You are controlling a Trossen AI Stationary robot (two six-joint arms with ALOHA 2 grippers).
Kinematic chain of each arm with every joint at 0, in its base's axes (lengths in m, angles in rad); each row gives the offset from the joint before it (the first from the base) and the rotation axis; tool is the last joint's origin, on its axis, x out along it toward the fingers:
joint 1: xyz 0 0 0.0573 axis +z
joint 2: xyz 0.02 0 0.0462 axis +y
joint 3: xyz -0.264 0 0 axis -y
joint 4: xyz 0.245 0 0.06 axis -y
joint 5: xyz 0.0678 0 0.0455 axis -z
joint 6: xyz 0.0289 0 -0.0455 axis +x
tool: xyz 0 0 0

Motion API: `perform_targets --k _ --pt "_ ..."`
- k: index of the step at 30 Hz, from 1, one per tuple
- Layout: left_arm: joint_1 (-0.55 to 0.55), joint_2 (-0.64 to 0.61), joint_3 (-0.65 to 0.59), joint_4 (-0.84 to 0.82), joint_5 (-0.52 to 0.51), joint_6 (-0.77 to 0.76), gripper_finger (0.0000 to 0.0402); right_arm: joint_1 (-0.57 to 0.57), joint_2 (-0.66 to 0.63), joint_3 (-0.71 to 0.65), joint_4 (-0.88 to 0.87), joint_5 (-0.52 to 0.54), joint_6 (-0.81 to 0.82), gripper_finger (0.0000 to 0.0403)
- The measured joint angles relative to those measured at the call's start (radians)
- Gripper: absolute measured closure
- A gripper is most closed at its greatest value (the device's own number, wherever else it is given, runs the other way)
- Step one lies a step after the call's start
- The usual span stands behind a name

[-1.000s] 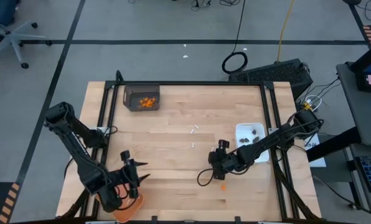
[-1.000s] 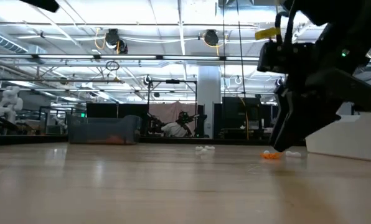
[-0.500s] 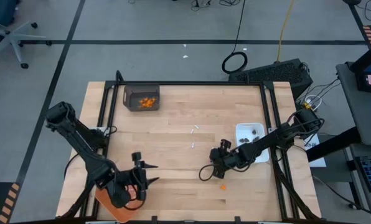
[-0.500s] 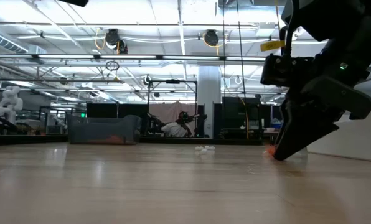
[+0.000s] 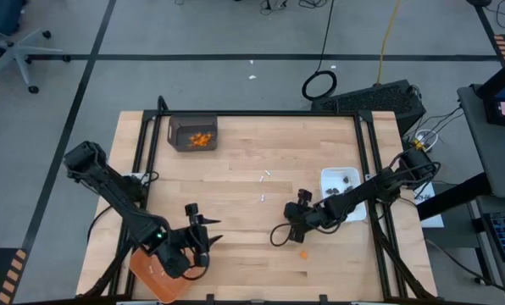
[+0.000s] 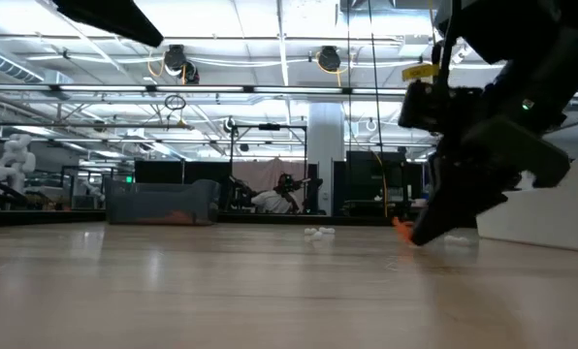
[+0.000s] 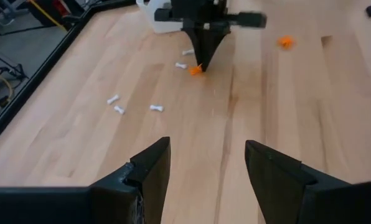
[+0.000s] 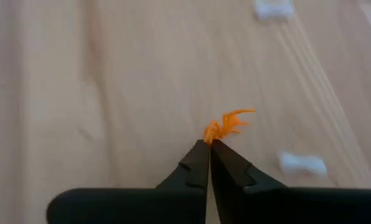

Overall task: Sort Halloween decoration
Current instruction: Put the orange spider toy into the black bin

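Observation:
My right gripper [image 8: 209,144] is shut on a small orange spider-shaped bit [image 8: 228,126] at table-top height near the table's middle [image 5: 293,224]. A second orange bit [image 5: 303,252] lies loose on the wood close by. White sticks [image 5: 262,198] lie scattered farther back, and two more [image 8: 302,163] lie beside the held bit. My left gripper [image 7: 204,163] hovers open over the near-left part of the table [image 5: 205,242], next to the orange tray [image 5: 151,275], with nothing between its fingers. My right gripper pinches one edge of the orange bit [image 8: 211,133] between its two fingertips, and most of the bit sticks out beyond them. The fingers slant down from the table's right side. I cannot tell whether the bit rests on the wood or hangs just above it.
A grey bin [image 5: 192,134] with orange bits stands at the far left. A white rectangular dish [image 5: 344,191] with dark bits sits at the right, behind my right arm. Bare wood lies between the two grippers.
My right gripper has tipped its fingertips down onto the orange bit, shut on it, and drawn it a little toward the table's left. My left gripper has travelled from over the orange tray toward the table's right, staying open.

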Motion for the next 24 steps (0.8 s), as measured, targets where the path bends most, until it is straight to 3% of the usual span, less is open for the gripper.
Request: perform_targets --k 7,14,24 --pt "0.032 0.059 0.0 0.117 0.007 0.095 0.0196 0.017 0.0 0.0 0.256 -0.004 -0.139 0.0403" --pt "0.089 0.111 0.0 0.379 0.2 0.398 0.0196 0.053 0.0 0.001 0.506 -0.053 -0.293 0.0403" --pt "0.235 0.173 0.0 0.497 0.394 0.436 0.0196 0.087 0.0 0.002 0.574 -0.053 -0.356 0.0403"
